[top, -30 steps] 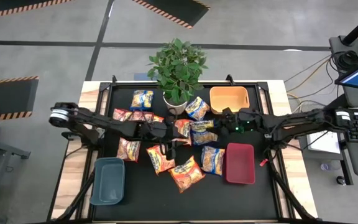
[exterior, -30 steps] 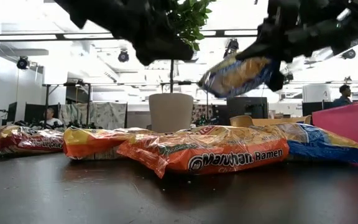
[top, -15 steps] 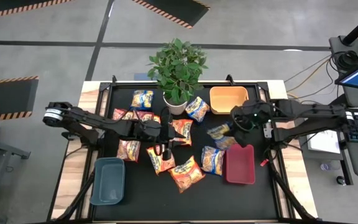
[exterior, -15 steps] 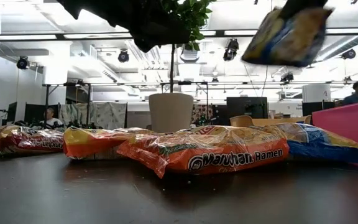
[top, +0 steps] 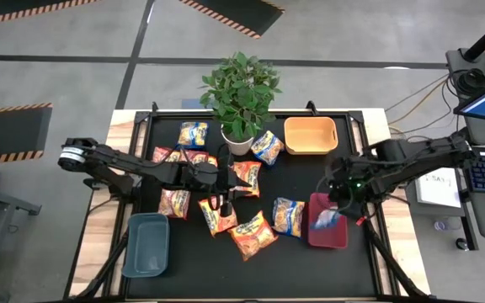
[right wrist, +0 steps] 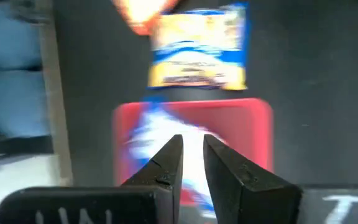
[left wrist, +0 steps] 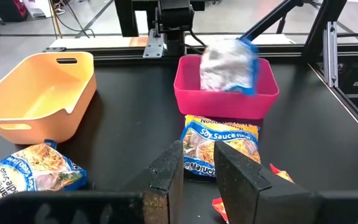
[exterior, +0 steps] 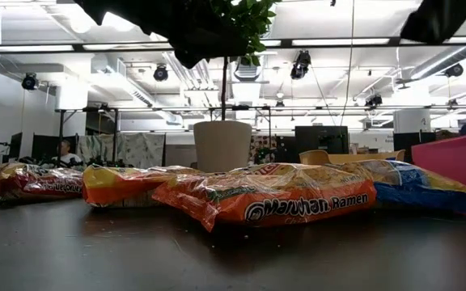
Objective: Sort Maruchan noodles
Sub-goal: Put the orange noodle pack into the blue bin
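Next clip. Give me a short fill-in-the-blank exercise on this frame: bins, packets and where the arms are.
1. The blue-and-yellow packet is falling into the ____ bin.
2. The orange bin holds ____ packets.
3. The right end effector is above the ____ bin.
4. The grey-blue bin sits on the ____ arm's side of the table.

Missing words: red; no; red; left

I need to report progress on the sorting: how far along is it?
Done: none yet; one blue-and-yellow packet is falling into the red bin. In hand: nothing; the right claw hangs over that bin, the left claw over the pile. Left: roughly ten ramen packets lie loose; the orange bin and grey-blue bin look empty.
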Robot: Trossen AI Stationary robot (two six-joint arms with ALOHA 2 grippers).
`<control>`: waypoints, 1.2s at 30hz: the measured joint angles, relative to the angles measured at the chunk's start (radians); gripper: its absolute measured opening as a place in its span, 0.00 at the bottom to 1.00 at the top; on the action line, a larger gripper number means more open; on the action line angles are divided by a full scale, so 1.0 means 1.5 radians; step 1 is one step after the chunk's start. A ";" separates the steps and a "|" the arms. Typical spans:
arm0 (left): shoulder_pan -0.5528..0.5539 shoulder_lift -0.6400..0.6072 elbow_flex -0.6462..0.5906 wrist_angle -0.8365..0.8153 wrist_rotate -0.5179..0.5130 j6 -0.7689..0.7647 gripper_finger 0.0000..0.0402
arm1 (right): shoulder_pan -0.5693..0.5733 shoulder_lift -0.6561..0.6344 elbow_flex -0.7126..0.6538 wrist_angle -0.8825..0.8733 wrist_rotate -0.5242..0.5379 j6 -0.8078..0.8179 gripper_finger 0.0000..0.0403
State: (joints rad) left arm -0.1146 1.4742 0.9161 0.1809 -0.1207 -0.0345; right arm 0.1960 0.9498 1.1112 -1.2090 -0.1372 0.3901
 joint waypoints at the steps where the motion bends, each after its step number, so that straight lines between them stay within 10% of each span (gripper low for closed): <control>1: 0.000 0.000 0.000 0.001 0.000 0.000 0.19 | 0.002 0.002 -0.009 0.001 0.020 -0.001 0.13; 14: 0.000 0.000 0.000 0.001 0.000 -0.041 0.19 | 0.027 -0.012 -0.048 0.082 0.046 0.042 0.13; 23: -0.012 0.016 0.000 0.002 0.000 -0.093 0.19 | 0.162 -0.045 -0.175 0.280 0.227 0.028 0.13; 29: -0.014 0.030 0.000 0.001 0.000 -0.138 0.19 | 0.200 -0.047 -0.251 0.500 0.412 -0.139 0.13; 36: -0.014 0.031 0.000 -0.013 0.001 -0.175 0.19 | 0.201 -0.059 -0.315 0.802 0.422 -0.398 0.13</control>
State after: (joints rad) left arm -0.1364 1.5204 0.9161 0.1608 -0.1198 -0.2974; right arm 0.4976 0.8613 0.6387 -0.0064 0.4963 -0.2062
